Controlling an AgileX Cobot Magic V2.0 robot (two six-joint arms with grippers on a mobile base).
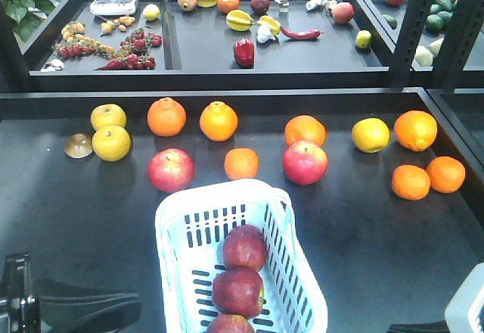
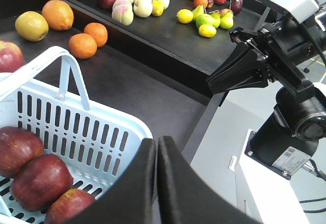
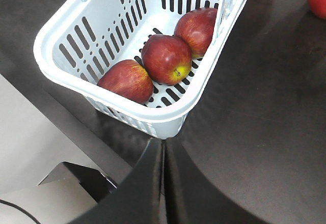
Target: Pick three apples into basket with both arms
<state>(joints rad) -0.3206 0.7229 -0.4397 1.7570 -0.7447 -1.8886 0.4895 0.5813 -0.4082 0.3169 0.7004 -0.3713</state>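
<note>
Your left gripper (image 2: 156, 155) has its two flat black wedge fingers pressed together with only a hairline seam between them, and nothing is held; it hangs just beside the basket's near wall without touching it. Your right gripper (image 3: 163, 170) is the same: fingers closed tip to tip, empty, its point close to the basket's rounded corner, though you cannot tell whether it touches.

The basket (image 1: 175, 223) sits on the dark matte table (image 1: 76, 197), near the front edge. It is pale blue-white moulded plastic, rectangular with rounded corners, with rows of upright slots in its walls and floor. Its swing handle (image 2: 66, 71) stands raised.

All three apples lie inside, in a row touching one another: the first apple (image 1: 244, 247) farthest back, the second apple (image 1: 237, 290) in the middle, and the third apple (image 1: 229, 325) nearest, partly cut off by the front view's lower edge. They are round, glossy and dark red; in the right wrist view the middle one shows a yellow-green patch.

On the table behind the basket, from left to right, you have two yellow fruits (image 1: 110, 142) with a small brown object beside them, seven orange citrus fruits (image 1: 166, 116), two lighter pinkish-red apples (image 1: 171, 169) and one more round yellow fruit (image 1: 370, 135).
</note>
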